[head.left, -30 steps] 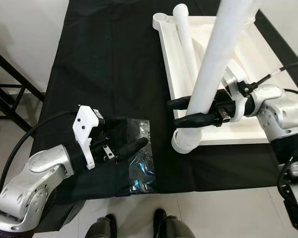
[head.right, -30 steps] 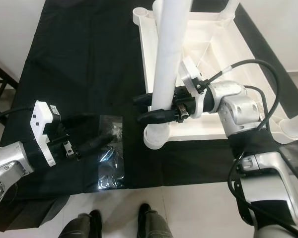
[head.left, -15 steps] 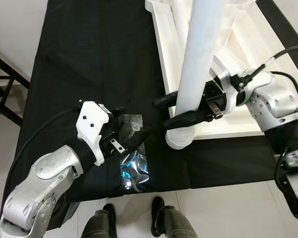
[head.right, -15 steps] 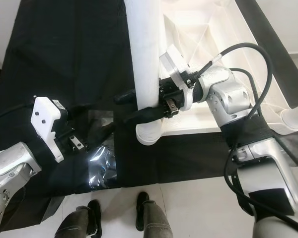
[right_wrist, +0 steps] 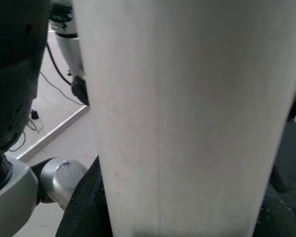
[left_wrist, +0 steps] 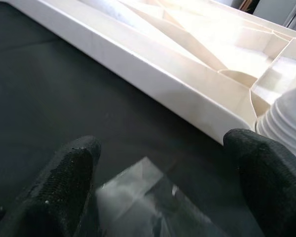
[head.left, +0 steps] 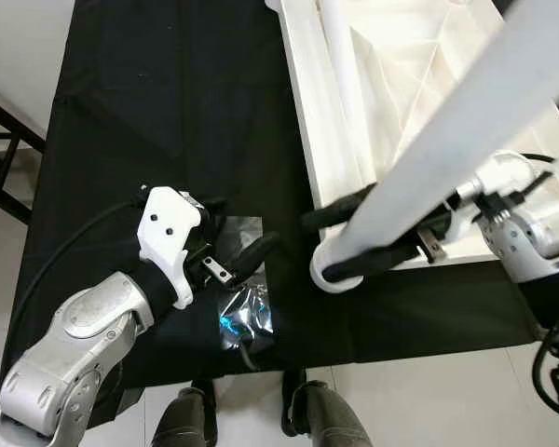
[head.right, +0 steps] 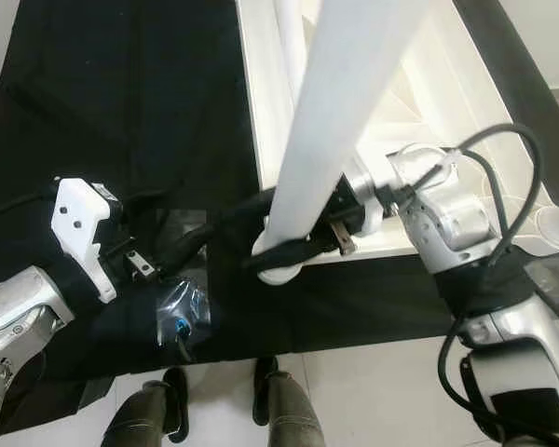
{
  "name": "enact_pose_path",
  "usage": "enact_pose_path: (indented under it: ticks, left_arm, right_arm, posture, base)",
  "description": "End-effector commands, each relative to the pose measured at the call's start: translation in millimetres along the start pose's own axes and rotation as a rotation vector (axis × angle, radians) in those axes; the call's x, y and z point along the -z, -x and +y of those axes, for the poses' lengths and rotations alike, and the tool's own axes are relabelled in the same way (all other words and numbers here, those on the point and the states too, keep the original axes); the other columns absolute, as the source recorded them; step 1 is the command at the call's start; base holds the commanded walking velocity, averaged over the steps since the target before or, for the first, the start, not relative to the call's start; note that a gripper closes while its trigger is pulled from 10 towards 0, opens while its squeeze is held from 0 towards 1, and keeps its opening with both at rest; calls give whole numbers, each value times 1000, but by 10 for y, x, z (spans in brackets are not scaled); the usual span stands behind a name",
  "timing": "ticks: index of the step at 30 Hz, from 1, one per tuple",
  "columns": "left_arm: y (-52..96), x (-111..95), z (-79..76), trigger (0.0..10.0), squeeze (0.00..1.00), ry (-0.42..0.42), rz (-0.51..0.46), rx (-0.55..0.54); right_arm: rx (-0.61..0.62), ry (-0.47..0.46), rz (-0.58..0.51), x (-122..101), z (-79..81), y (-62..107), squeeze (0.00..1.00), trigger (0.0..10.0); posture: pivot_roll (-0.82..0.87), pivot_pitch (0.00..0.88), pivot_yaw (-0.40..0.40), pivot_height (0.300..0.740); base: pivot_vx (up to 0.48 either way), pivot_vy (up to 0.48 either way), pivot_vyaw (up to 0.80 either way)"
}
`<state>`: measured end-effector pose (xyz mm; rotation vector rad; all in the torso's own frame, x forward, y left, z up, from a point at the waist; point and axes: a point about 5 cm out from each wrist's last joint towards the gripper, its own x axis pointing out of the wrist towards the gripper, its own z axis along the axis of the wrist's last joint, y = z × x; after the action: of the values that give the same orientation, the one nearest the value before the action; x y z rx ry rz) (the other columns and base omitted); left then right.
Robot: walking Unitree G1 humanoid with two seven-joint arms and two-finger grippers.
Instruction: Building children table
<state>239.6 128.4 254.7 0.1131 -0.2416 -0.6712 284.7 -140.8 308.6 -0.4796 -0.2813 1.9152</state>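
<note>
Now: long white plastic table leg [head.left: 447,158], held tilted in the right gripper [head.left: 354,242].
Its ribbed end hangs beside the upturned white tabletop [head.left: 391,56]'s near corner; left gripper [head.left: 247,261], fingers spread, hovers just above the clear plastic bag [head.left: 247,307].

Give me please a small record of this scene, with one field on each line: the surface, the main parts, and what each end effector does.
surface: black cloth over a table
tabletop: white, upside down on the cloth, ribs facing up
leg: long white tube, tilted, threaded end low near the tabletop's corner
bag: small clear plastic bag on the cloth near the front edge
right end effector: shut on the leg near its lower end
left end effector: open, just above the bag
</note>
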Motion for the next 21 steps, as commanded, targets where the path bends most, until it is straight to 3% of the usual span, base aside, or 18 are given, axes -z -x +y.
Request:
enact_pose_path:
  ticks: [1, 10, 17, 21]
  left_arm:
    - [23, 42, -23, 10000, 0, -5, 31, 14]
    - [42, 19, 33, 10000, 0, -16, 33, -17]
    - [46, -4, 50, 10000, 0, -27, 29, -37]
    - [60, -11, 86, 10000, 0, -35, 28, -67]
  right_arm:
    - [-64, -152, 38, 311, 127, -88, 0, 10000]
    - [-61, -163, 69, 394, 110, -78, 0, 10000]
    - [-37, -115, 168, 526, 71, -60, 0, 10000]
    - [63, -112, 189, 602, 21, -58, 0, 10000]
  posture:
    - [77, 481, -50, 740]
    - [86, 478, -51, 740]
    - [87, 480, -64, 740]
    - [82, 483, -75, 740]
  base:
    - [0, 0, 0]
    - [0, 0, 0]
    - [0, 0, 0]
    - [0, 0, 0]
